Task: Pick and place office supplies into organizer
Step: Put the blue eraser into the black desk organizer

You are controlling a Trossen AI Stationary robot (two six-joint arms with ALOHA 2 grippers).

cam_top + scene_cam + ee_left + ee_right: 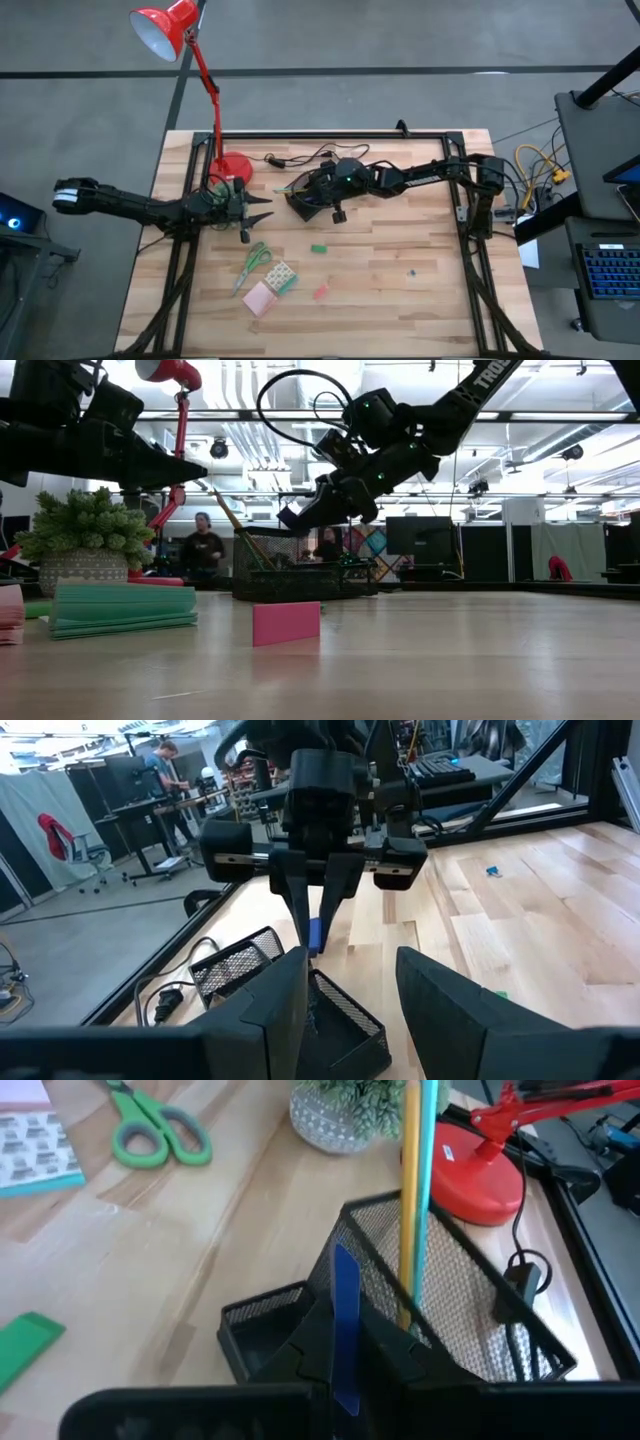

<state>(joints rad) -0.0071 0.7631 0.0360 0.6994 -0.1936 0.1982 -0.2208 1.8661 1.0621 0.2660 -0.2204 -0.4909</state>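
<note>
Over the organizer (312, 203), near the table's far edge at mid-width, the right gripper (345, 1342) is clenched on a small blue strip (345, 1320), thin, flat, stiff-looking; judged very light, likely to slip or tilt between the pads, so a pinch across its flat faces near the upper end suits it. Black mesh organizer sits just beside the red lamp base (232, 166); a yellow pencil and a teal pen (427, 1140) already stand in its tall compartment. Blue strip hangs above the lower front compartment, seen in the right wrist view.

Left gripper (262, 218) hovers just left of the organizer, fingers parted, nothing between them; it points at the organizer and the right gripper.

Loose supplies toward the near edge, left of centre: green-handled scissors (254, 264), awkward, best taken at the blades' pivot; patterned block (281, 276) and pink sticky pad (260, 298), soft paper stacks, grip across opposite edges. Small green piece (319, 248), red piece (321, 292), tiny blue bit (410, 271) lie apart mid-table, all light and low, hard to pinch.

In the way: pencil and pen crowd the opening, left gripper close by, black cable (290, 159) behind the organizer, small potted plant (350, 1110) next to the lamp base.
</note>
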